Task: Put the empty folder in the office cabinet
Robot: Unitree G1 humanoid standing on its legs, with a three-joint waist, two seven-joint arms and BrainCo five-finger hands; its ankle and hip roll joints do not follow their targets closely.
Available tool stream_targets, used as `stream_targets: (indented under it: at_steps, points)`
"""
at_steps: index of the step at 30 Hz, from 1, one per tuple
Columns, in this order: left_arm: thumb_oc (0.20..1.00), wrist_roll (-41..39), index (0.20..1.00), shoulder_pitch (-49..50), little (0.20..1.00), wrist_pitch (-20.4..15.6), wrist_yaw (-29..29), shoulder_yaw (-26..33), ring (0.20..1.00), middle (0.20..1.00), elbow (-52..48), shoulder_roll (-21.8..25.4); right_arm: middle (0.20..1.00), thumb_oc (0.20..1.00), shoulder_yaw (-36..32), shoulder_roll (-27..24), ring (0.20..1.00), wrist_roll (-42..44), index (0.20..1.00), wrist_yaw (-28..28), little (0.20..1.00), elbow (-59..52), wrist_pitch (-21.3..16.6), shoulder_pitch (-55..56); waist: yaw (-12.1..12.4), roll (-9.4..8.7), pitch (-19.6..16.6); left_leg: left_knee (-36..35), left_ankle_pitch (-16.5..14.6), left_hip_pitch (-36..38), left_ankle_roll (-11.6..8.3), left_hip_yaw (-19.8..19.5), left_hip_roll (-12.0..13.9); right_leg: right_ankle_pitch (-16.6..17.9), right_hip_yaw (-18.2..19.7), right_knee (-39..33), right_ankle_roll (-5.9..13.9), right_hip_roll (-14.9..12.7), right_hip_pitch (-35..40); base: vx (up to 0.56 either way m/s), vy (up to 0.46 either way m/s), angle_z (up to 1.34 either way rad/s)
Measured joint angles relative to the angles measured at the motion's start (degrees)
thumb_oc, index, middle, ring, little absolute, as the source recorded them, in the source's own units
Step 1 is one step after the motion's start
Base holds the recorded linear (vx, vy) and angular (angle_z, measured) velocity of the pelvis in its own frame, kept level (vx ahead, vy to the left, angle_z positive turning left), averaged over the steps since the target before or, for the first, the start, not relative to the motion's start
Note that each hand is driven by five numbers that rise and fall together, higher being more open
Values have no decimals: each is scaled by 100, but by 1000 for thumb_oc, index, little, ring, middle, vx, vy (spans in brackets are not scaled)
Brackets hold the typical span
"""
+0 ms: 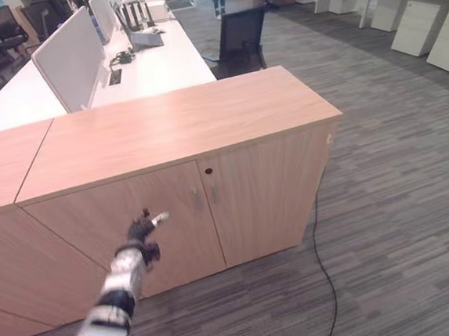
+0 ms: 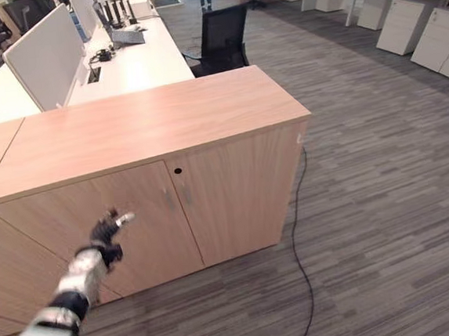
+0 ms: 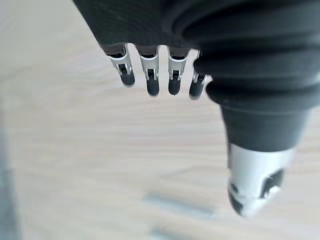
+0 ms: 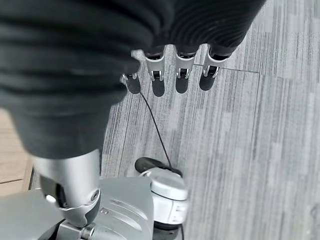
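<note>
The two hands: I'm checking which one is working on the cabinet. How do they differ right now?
The left hand is raised in front of the cabinet's left door, near the handles; the right hand hangs over the carpet floor, away from the cabinet. The left hand faces wood, the right hand faces carpet. Both hands have relaxed, uncurled fingers and hold nothing.

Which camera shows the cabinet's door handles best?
The left eye view: the two slim handles sit where the closed doors of the cabinet meet, with the left hand reaching toward them. The right eye view shows them fainter. The left wrist view shows them blurred, past its fingers.
</note>
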Motion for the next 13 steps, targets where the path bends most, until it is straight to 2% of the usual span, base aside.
stream_targets:
  at_steps: [2,5,7,9,13]
  points:
    - [1000,122,1000,634,1000,-262,-85,16,1000,1000,-264,-192,1000,1000,-103,27,1000,-3,1000,-41,1000,-1,-5,53,77,-66,-10,-1,-1,20,-1,-33,-5,11,-49,-91,17,-9,76,10,10,12]
    - [1000,13,1000,1023,1000,-122,-339,211,1000,1000,820,-212,1000,1000,-194,49,1000,-5,1000,-28,1000,36,-11,-5,76,-113,-16,-1,-30,49,-24,-96,-11,15,-95,-218,19,-10,191,22,9,11]
    - [1000,20,1000,1079,1000,-62,-429,206,1000,1000,1231,-231,1000,1000,-200,43,1000,-5,1000,-28,1000,55,-3,-45,193,-96,-2,-2,-32,43,-22,-125,-14,13,-124,-219,18,-11,198,10,13,6]
    - [1000,32,1000,1169,1000,13,-459,182,1000,1000,1438,-253,1000,1000,-203,41,1000,-5,1000,-33,1000,53,-6,-66,275,-87,4,-4,-31,40,-21,-139,-17,12,-143,-220,15,-11,212,6,17,8]
    - [1000,603,1000,1364,1000,0,-532,3,1000,1000,1593,-344,1000,1000,-207,36,1000,-5,1000,-41,1000,49,-10,-149,335,-79,15,-5,-34,43,-23,-222,-26,-6,-222,-221,-7,-15,240,4,18,10]
